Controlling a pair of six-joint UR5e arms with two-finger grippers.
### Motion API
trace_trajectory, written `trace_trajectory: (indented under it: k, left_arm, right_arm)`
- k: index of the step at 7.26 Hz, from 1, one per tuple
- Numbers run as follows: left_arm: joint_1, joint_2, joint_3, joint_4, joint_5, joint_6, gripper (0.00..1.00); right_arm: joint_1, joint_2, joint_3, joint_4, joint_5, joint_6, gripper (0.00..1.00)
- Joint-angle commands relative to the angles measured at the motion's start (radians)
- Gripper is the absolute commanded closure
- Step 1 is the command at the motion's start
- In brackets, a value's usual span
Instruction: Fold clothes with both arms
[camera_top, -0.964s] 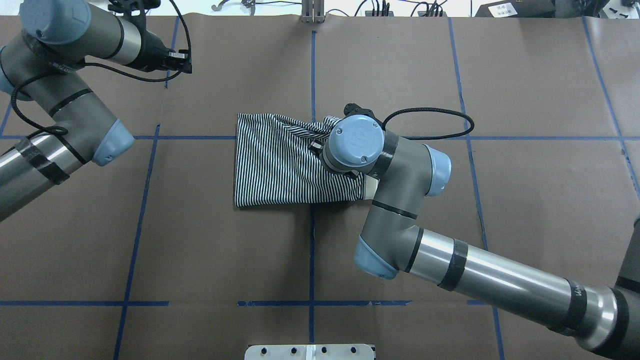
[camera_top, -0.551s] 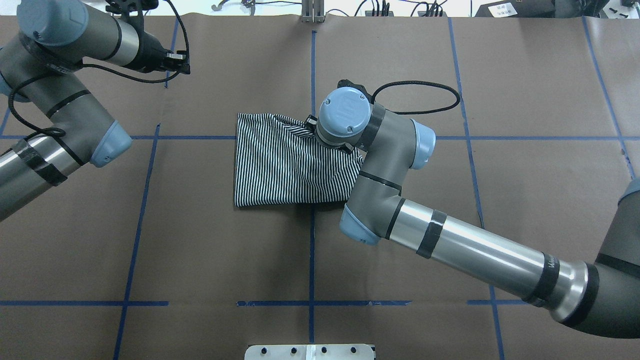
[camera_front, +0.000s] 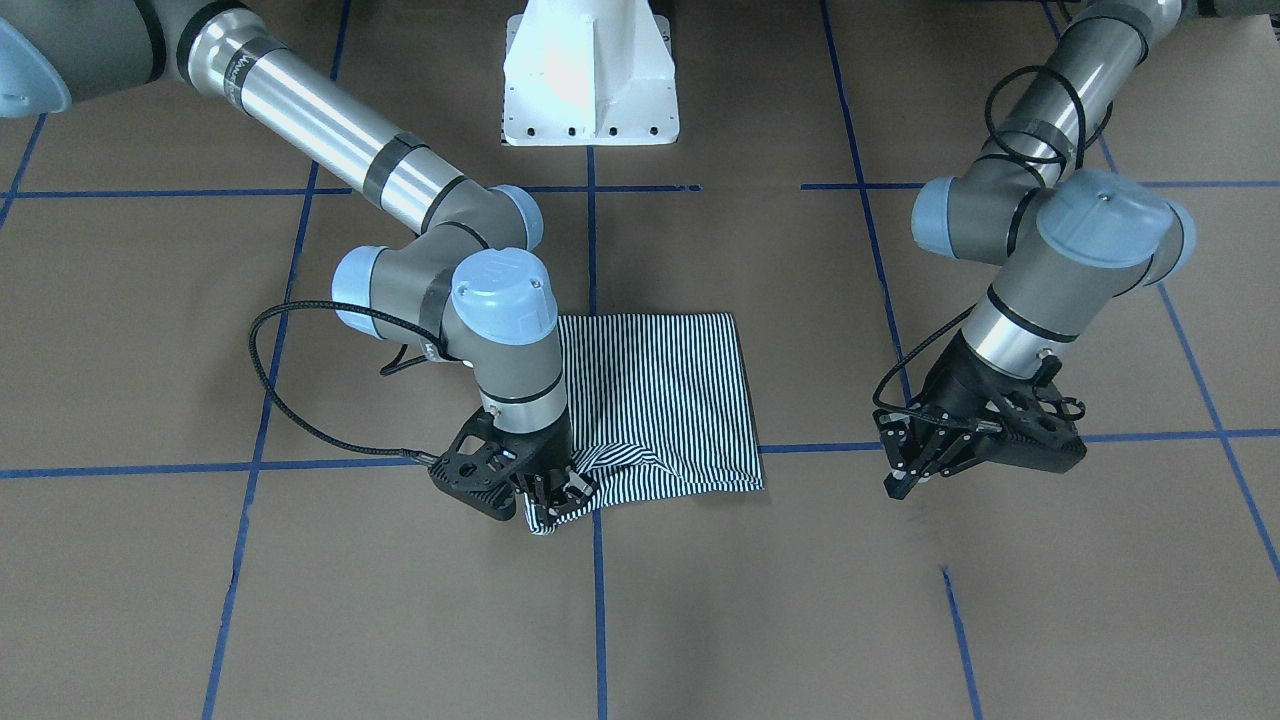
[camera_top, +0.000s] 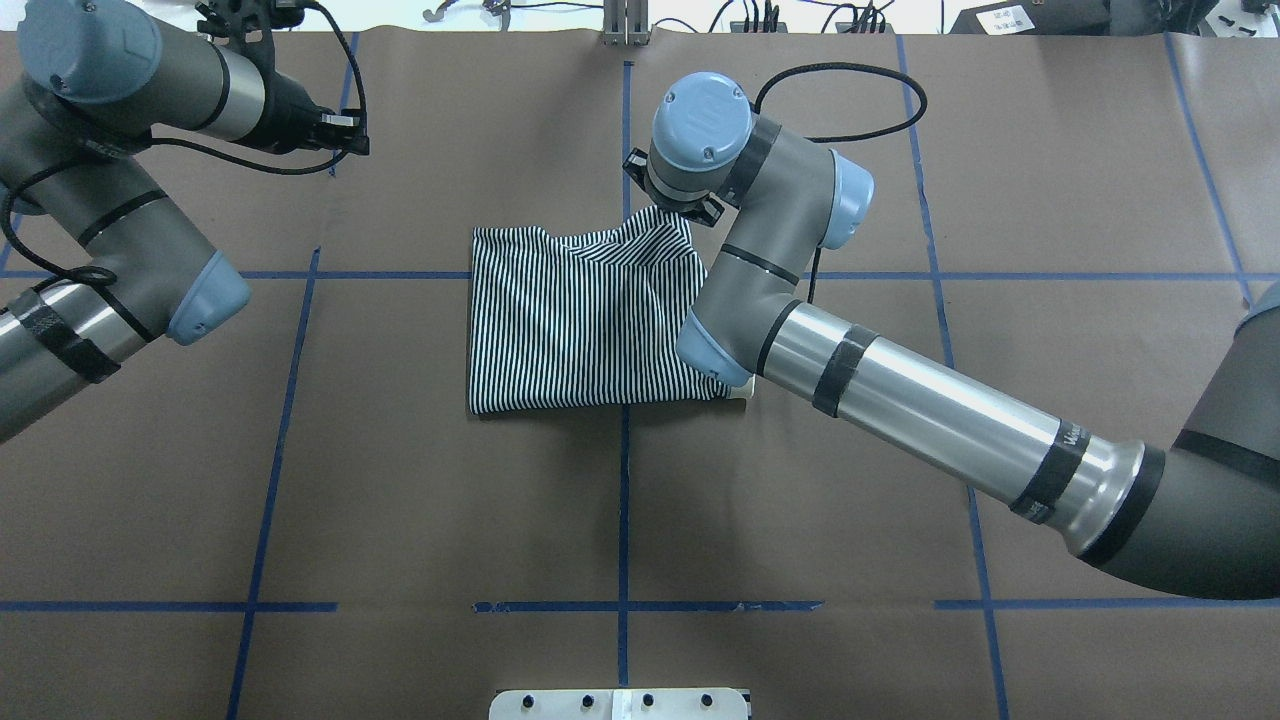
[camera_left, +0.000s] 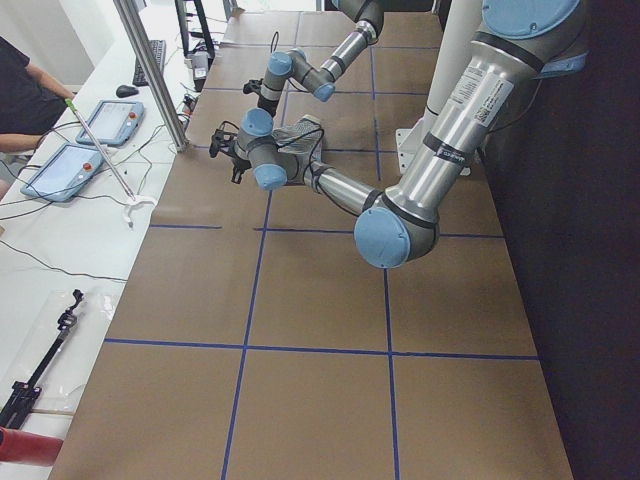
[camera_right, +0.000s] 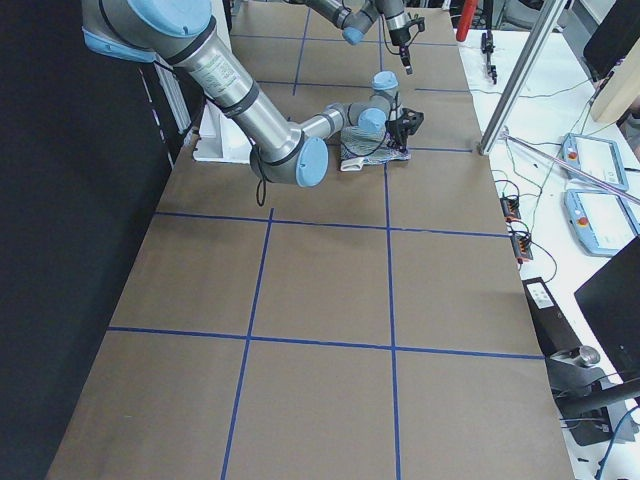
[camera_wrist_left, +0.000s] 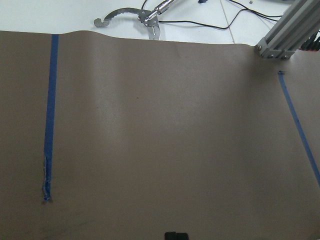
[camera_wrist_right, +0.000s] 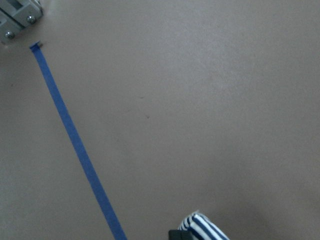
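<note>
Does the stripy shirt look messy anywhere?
Yes. The shirt lies mostly flat and folded, but one corner is bunched and lifted where the right gripper pinches it, leaving a wrinkled ridge. The left gripper is off to the side, touching nothing.

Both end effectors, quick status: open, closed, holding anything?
Left end effector: closed, holding nothing, off to the side of the shirt.
Right end effector: closed on a corner of the striped polo shirt.

1. Brown table cover (camera_top: 450, 500) crossed by blue tape lines (camera_top: 623, 480).
2. White bench (camera_left: 60, 250) alongside, carrying tablets (camera_left: 105, 120) and cables.
3. Aluminium frame post (camera_right: 520, 75) at the table's edge.
</note>
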Motion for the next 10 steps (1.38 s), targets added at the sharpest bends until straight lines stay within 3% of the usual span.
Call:
trace_trajectory:
  k: [1, 2, 5, 8, 10]
  left_arm:
    - [-0.002, 0.011, -0.01, -0.001, 0.003, 0.002, 1.0]
    - [-0.005, 0.055, -0.047, -0.001, 0.002, 0.032, 1.0]
    - [-0.095, 0.193, -0.122, 0.005, -0.012, 0.252, 1.0]
    - [-0.339, 0.355, -0.142, 0.011, -0.137, 0.635, 1.0]
    - [-0.504, 0.41, -0.141, 0.103, -0.223, 0.856, 1.0]
  right_arm:
    - [0.088, -0.003, -0.003, 0.002, 0.1, -0.076, 1.0]
    - [0.129, -0.044, 0.033, 0.002, 0.163, -0.13, 1.0]
    - [0.293, -0.381, 0.334, -0.007, 0.374, -0.362, 1.0]
    - [0.525, -0.722, 0.52, -0.011, 0.543, -0.813, 1.0]
    - [0.681, -0.903, 0.58, -0.061, 0.57, -1.184, 1.0]
